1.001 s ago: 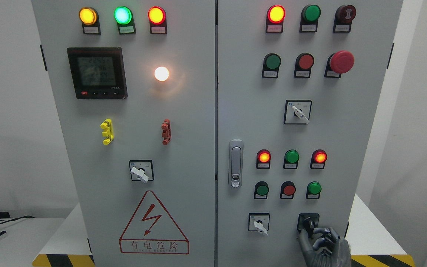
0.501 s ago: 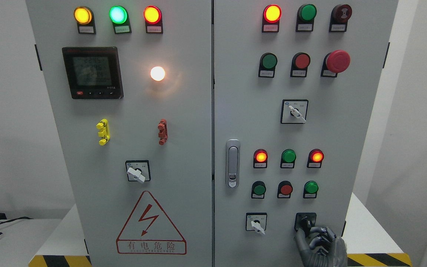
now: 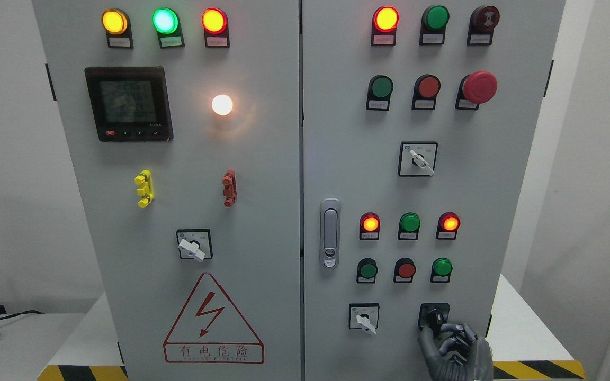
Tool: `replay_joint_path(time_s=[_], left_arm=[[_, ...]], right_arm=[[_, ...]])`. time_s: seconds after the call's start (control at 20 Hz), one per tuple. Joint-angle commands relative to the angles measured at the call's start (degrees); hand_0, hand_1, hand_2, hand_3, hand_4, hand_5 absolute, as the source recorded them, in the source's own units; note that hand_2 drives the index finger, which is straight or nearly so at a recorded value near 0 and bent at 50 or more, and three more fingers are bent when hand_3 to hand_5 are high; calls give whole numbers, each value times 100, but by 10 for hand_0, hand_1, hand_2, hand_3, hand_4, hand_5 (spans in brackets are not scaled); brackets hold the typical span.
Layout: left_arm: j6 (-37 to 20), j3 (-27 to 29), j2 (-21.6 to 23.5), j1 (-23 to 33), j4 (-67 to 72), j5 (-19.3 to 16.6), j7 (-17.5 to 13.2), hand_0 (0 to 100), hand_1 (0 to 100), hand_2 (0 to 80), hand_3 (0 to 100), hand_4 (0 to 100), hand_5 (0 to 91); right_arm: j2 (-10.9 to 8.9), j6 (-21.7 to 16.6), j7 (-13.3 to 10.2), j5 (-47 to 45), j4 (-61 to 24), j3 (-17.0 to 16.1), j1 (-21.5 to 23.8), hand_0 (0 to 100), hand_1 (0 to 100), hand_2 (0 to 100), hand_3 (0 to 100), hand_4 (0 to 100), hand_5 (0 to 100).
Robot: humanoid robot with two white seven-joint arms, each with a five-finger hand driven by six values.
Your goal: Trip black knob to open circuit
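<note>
right dark-grey robot hand (image 3: 456,349) is curling fingers around small black rotary knob (image 3: 434,319) | risk: fingers slipping, knob staying untripped

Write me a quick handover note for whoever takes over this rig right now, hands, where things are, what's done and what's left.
Right hand: at the cabinet's lower right, fingers curled on the black knob.
Left hand: not in view.
The knob sits right of the white selector switch, below the row of three small buttons.
Done: the hand has reached the knob and gripped it.
Left: turn the knob to trip the circuit, then let go. Whether it has turned at all cannot be told here.
</note>
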Motion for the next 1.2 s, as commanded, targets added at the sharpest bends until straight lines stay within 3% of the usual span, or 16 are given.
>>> replay_joint_path(time_s=[0.0, 1.15], left_arm=[[2, 0, -4, 0, -2, -176, -4, 120, 389, 0, 0, 0, 0], [2, 0, 5, 0, -2, -176, -4, 120, 389, 0, 0, 0, 0]], right_arm=[[1, -22, 2, -102, -9, 41, -8, 471, 868, 581, 932, 864, 945], [1, -13, 11, -366, -9, 138, -16, 479, 873, 584, 937, 869, 948]])
